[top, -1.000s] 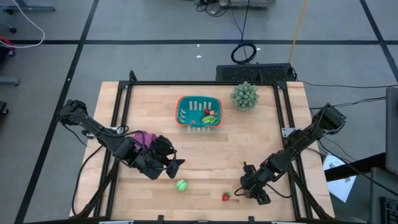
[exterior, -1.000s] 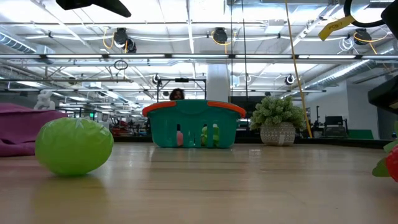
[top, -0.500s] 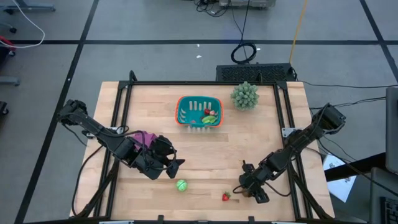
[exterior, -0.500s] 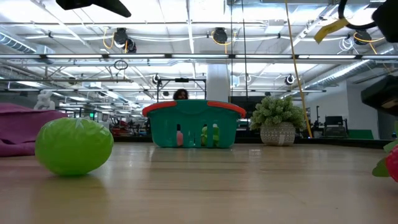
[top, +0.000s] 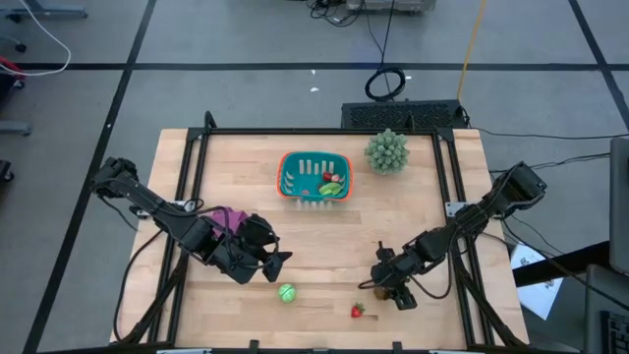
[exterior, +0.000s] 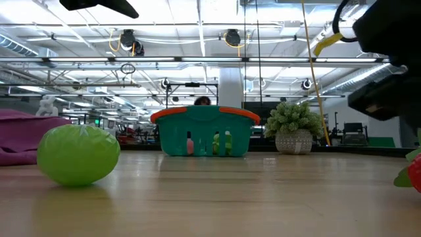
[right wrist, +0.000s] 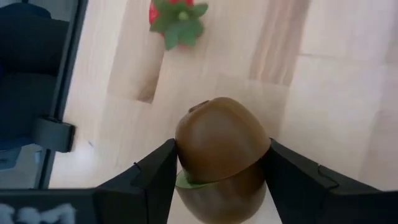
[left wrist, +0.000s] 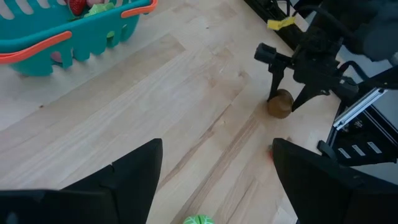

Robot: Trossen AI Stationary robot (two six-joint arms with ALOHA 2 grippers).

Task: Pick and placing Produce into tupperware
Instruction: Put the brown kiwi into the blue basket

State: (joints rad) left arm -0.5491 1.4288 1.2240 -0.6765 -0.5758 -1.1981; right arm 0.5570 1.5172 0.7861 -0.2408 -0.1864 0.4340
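One teal slotted plastic basket with an orange rim (top: 291, 184) sits at the far middle of the wooden table (top: 413, 226). Inside it lie a small red strawberry-like piece (top: 327, 177) and a green piece (top: 332, 188), toward its right side. Just right of the basket stands a spiky pale-green plant ball in a pot (top: 387, 150). A purple cloth (top: 228, 216) lies at the left, partly under the left arm.

Right gripper (top: 378, 284) is low at the near right of the table, its jaws clamped on a brown oval kiwi-like piece (right wrist: 222, 149); the right wrist view shows both fingers pressed against its sides. A second small red strawberry with green leaves (top: 357, 311) lies on the wood just nearer the table's front edge, apart from the gripper.

Left gripper (top: 277, 258) hovers at the near left, jaws wide apart and holding nothing. A round green ball-like piece (top: 286, 292) rests on the table just in front of it, not touching. Open wood lies between both grippers and the basket.
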